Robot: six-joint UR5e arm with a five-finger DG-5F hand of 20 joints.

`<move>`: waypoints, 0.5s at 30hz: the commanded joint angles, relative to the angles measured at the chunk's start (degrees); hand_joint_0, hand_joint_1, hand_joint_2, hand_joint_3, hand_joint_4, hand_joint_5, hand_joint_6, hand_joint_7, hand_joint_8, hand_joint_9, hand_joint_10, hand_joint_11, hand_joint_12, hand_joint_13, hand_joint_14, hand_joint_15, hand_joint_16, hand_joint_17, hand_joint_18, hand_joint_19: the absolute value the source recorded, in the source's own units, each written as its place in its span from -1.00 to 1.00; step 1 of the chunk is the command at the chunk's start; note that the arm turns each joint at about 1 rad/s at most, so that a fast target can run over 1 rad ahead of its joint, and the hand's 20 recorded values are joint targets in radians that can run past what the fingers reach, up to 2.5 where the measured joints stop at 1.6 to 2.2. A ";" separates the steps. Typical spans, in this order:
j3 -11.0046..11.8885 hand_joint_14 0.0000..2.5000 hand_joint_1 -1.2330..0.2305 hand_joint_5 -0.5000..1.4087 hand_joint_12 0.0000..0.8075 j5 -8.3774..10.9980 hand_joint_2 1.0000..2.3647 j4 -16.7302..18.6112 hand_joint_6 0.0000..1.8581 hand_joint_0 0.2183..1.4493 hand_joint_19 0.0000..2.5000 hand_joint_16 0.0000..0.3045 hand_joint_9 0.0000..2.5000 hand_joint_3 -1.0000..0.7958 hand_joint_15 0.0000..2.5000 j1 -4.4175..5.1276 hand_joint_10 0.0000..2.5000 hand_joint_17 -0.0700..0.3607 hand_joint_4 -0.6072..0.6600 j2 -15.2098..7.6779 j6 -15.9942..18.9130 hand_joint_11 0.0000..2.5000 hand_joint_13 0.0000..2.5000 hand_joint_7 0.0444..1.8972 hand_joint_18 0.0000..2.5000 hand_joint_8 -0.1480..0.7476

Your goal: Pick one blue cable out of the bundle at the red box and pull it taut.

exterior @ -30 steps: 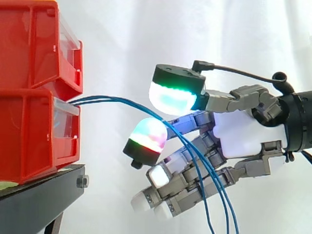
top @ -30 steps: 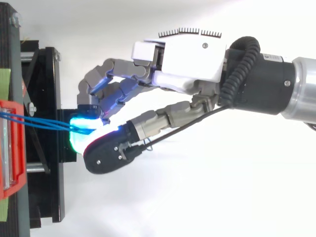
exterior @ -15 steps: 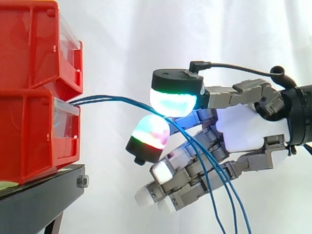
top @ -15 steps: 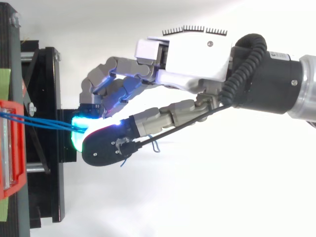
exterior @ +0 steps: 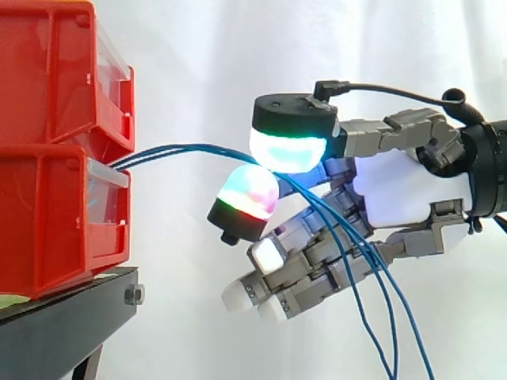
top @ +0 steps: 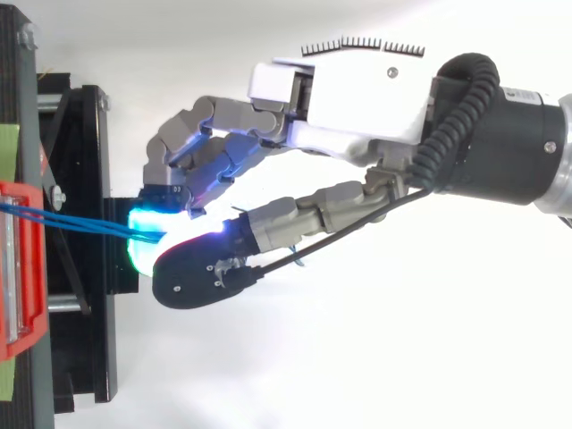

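Thin blue cables point(exterior: 182, 147) come out at the front of the stacked red plastic bins point(exterior: 47, 214), at the seam between the upper and the lower bin. From there they arch to the right through open air in front of the white curtain point(exterior: 238, 47). They then run into the robot's grey-and-white hand point(exterior: 388, 198), which is well clear of the bins and of the black stand point(exterior: 63, 317) beneath them.

The hand is pinching: two glowing pads point(exterior: 287, 150) are pressed towards each other, one above and one below, with the cables passing between them. The remaining fingers reach forward below the pinch. Behind the pinch the cables drop slack across those fingers and leave the side view at its lower edge. From above, the strands point(top: 71, 222) fan slightly at the bin and converge at the pads.

The main risk I see is that several strands, not one, seem to lie in the pinch (I cannot separate them at the pads). A pull from here would then tension the whole bundle, which is not what the task asks. The pads are also rounded and the cables thin, so the grip looks shallow, and a quick pull could let the strands slide out. The slack draped over the lower fingers could catch there and take the load instead of the pinch. A hard tug might also shift the bins on their stand.
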 commanded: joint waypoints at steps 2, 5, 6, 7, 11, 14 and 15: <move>0.00 -0.99 -0.54 -0.66 -0.15 0.54 -0.98 0.00 -0.04 -0.24 -0.93 -0.65 -0.39 -0.11 -0.85 -0.03 -0.99 -0.12 0.08 0.21 -0.72 -0.42 -0.67 -0.13 -0.69 0.11; 0.00 -0.99 -0.60 -0.66 -0.14 0.80 -0.99 0.00 -0.04 -0.20 -0.95 -0.65 -0.40 -0.27 -0.86 -0.12 -0.99 -0.12 0.16 0.21 -0.81 -0.42 -0.67 -0.15 -0.69 0.09; 0.00 -0.99 -0.60 -0.66 -0.14 0.89 -0.99 0.00 -0.04 -0.19 -0.94 -0.65 -0.40 -0.34 -0.86 -0.12 -0.99 -0.12 0.20 0.21 -0.81 -0.42 -0.67 -0.20 -0.69 0.08; 0.00 -0.99 -0.60 -0.66 -0.14 1.06 -0.99 0.00 -0.05 -0.18 -0.94 -0.65 -0.40 -0.37 -0.86 -0.03 -0.99 -0.12 0.20 0.21 -0.98 -0.42 -0.67 -0.19 -0.69 0.08; 0.00 -0.99 -0.47 -0.65 -0.14 1.24 -1.00 0.00 -0.06 -0.42 -0.91 -0.65 -0.40 -0.44 -0.85 -0.03 -0.99 -0.12 0.27 0.21 -1.60 -0.44 -0.68 -0.12 -0.70 0.08; -0.09 -0.99 -0.31 -0.65 -0.12 1.24 -1.00 0.00 -0.06 -0.51 -0.89 -0.63 -0.40 -0.44 -0.84 -0.03 -0.99 -0.09 0.27 0.12 -1.60 -0.44 -0.69 -0.15 -0.72 0.12; 0.00 -0.99 -0.26 -0.65 -0.11 1.24 -1.00 0.00 -0.06 -0.52 -0.89 -0.63 -0.39 -0.44 -0.84 -0.12 -0.99 -0.09 0.27 0.12 -1.60 -0.44 -0.69 -0.15 -0.72 0.13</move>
